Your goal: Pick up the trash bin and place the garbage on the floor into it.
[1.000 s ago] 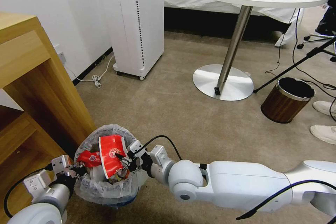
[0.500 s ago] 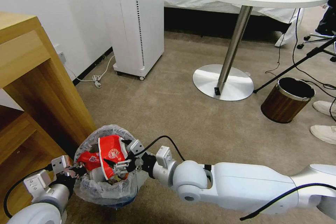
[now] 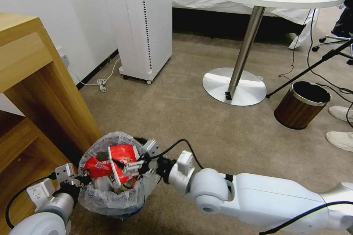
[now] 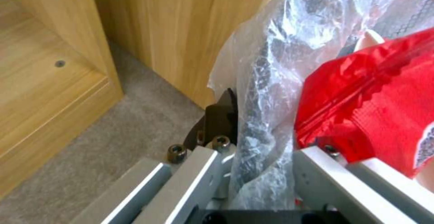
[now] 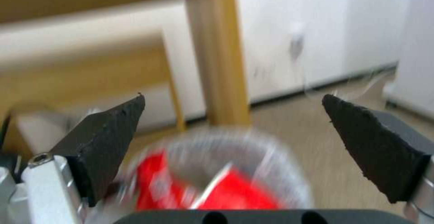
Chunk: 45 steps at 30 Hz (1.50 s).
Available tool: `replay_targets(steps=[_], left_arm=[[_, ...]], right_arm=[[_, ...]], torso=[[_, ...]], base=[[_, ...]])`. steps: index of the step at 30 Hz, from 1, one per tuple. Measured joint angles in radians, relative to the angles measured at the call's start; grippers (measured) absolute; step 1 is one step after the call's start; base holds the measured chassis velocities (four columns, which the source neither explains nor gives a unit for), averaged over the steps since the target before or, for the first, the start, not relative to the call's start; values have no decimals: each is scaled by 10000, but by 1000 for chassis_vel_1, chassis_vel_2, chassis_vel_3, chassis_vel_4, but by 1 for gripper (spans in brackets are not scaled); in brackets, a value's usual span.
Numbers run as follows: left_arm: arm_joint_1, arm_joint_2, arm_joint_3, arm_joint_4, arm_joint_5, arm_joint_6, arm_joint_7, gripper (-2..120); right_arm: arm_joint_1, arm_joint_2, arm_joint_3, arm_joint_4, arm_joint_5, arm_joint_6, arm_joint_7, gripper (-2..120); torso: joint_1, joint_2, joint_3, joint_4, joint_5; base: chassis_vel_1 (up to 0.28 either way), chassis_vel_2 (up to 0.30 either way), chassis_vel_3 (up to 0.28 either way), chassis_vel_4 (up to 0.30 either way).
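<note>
The trash bin (image 3: pixel 110 194), lined with a crinkled whitish bag, hangs just above the beige floor (image 3: pixel 191 125) beside the wooden cabinet. My left gripper (image 3: pixel 81 180) is shut on its near-left rim; in the left wrist view the left gripper (image 4: pixel 267 129) pinches the rim and bag (image 4: pixel 262 92). Garbage lies inside the bin: a red-white paper cup (image 3: pixel 123 159) and a red wrapper (image 3: pixel 96 167). My right gripper (image 3: pixel 139 158) is open over the bin's right rim, next to the cup. The right wrist view shows the right gripper (image 5: pixel 235 122) spread wide above the blurred bin (image 5: pixel 271 163).
A wooden cabinet (image 3: pixel 33 80) stands close on the left. A white appliance (image 3: pixel 143 25) and a round table's base (image 3: pixel 235 86) are farther off. A brown wood-look bin (image 3: pixel 301 104), a stand leg, cables and a person's shoes (image 3: pixel 340 125) are at the right.
My right gripper has let go of the red-white cup, which now lies in the bin. The right arm has risen and turned.
</note>
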Motion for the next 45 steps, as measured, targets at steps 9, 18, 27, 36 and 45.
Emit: replay_targets(steps=[9,18,27,36,45], left_arm=[[242,403,-210,-7,-492,377,-510,1],[95,703,-39,598,-1162,693,-1017,1],[-103,855,146,1114,-2023,809,-1626,1],[-349,784,257,1532,-2432,805,-1986,1],[-420,773,224,1792,-2117,805,-1804,1]], right_arm=[[-1394,-697,4683,940,699,37,120,100],[-2959,-1039,7653,1428,804,-32,199,100],[-4058,-1042,8651,1646,673,-127,276,100],[-4415,-894,8682,1567,467,-134,352,100],[-4572,-818,8676,1452,356,-114,371,100]], torso=[[0,0,0,0,2],[0,0,0,2,-2],[0,1,0,1,1],[0,1,-1,2,5],[0,1,0,0,-3]], base=[[0,0,0,0],[0,0,0,0],[0,0,0,0],[0,0,0,0],[0,0,0,0]])
